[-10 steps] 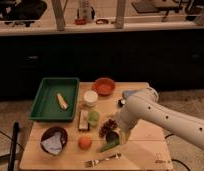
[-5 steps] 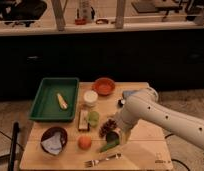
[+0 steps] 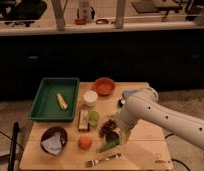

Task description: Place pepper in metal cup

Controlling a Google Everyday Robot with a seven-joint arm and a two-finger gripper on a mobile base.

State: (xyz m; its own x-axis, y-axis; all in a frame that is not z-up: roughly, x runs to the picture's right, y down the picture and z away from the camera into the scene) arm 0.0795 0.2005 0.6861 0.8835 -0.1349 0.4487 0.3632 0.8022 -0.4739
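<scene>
The green pepper (image 3: 109, 146) lies on the wooden table (image 3: 145, 150) near the front, between the orange fruit (image 3: 85, 142) and the fork (image 3: 102, 160). My gripper (image 3: 114, 136) hangs at the end of the white arm (image 3: 160, 117), right above the pepper's back end and next to a bunch of dark grapes. A grey-blue thing (image 3: 127, 93) that looks like the metal cup stands at the back of the table, mostly hidden behind the arm.
A green tray (image 3: 45, 102) with a yellow piece (image 3: 62, 101) lies at the back left. An orange bowl (image 3: 104, 86), a white cup (image 3: 90, 97), a lime-green fruit (image 3: 94, 118), a snack bar (image 3: 83, 120) and a maroon bowl (image 3: 54, 140) also stand on the table.
</scene>
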